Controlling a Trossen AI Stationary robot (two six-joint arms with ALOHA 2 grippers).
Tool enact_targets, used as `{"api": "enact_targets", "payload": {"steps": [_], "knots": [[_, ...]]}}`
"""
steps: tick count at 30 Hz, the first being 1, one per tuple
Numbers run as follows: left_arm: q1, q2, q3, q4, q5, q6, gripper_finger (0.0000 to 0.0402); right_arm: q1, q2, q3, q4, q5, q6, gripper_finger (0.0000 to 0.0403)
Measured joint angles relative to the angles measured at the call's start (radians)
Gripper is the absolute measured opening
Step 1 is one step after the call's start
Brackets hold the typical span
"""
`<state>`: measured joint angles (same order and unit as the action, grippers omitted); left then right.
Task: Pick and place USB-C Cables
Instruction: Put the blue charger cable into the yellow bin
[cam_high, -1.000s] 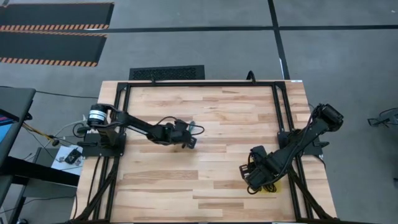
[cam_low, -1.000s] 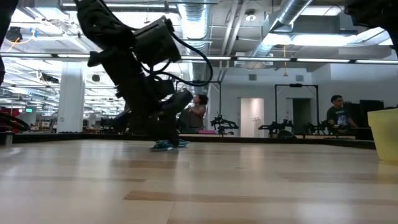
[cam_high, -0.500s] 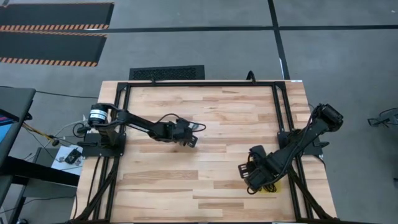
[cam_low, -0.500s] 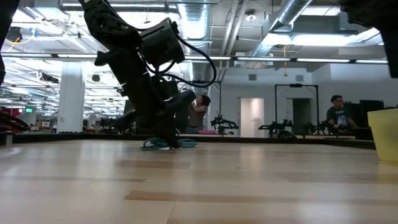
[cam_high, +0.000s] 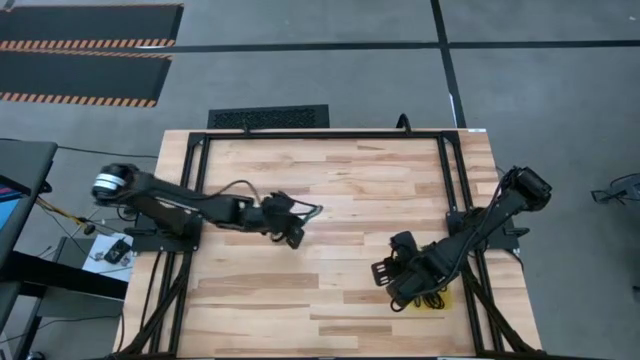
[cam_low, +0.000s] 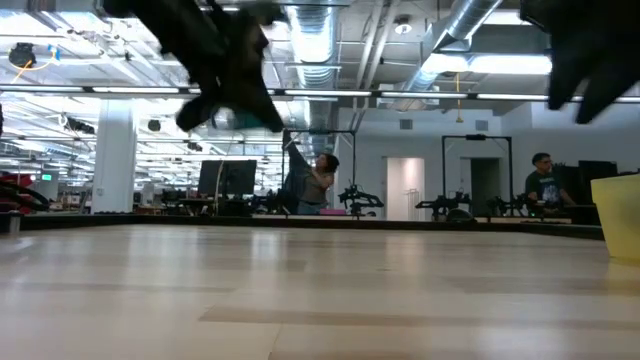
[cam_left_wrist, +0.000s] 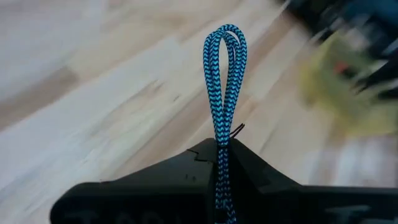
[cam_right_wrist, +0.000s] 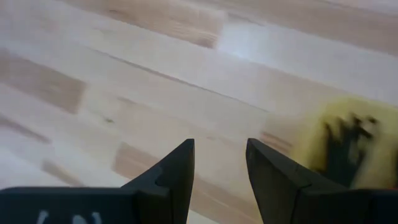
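My left gripper (cam_high: 296, 228) is shut on the light blue braided USB-C cable (cam_left_wrist: 224, 68) and hangs above the middle of the table. The cable's folded loop sticks out past the fingertips (cam_high: 312, 209). In the low view that arm is high up (cam_low: 228, 60), clear of the boards. My right gripper (cam_right_wrist: 219, 163) is open above bare wood near the right side (cam_high: 385, 272), touching nothing. Black cables (cam_right_wrist: 349, 134) lie in a yellow container (cam_right_wrist: 323, 146) beside it. My left gripper pinches the light blue cable between its two fingers, across the doubled strands just below the loop (cam_left_wrist: 221, 144). Two strands side by side run through the fingers. The loop end stands out straight ahead of the fingertips, lifted clear of the table.
The yellow container (cam_high: 436, 300) sits near the table's right near corner, partly under the right arm, and shows at the low view's right edge (cam_low: 620, 215). A black frame (cam_high: 320, 134) borders the table. Bare wood (cam_high: 330, 290) lies between the two grippers. People stand far off in the room.
My left gripper has risen from the table with the light blue cable, which had lain on the boards and is now lifted clear; the arm has swung a little toward the table's left. My right gripper has shifted slightly toward the table's left.
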<state>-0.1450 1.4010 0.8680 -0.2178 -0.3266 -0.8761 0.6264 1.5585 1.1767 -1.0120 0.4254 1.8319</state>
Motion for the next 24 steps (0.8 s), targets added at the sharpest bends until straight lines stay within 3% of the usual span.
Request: {"api": "enact_targets", "payload": {"steps": [8, 14, 24], "knots": [[-0.139, -0.208, 0.000, 0.005, -0.176, -0.011, 0.0000, -0.074, 0.000, 0.000, 0.337, 0.165, -0.348, 0.0186], [-0.243, -0.306, 0.000, 0.068, -0.279, -0.002, 0.0000, -0.170, 0.000, 0.000, 0.662, 0.152, -0.648, 0.0203], [-0.372, -0.351, 0.002, 0.416, -0.309, 0.234, 0.0000, -0.302, 0.000, 0.000, 1.282, 0.021, -1.132, 0.0219]]}}
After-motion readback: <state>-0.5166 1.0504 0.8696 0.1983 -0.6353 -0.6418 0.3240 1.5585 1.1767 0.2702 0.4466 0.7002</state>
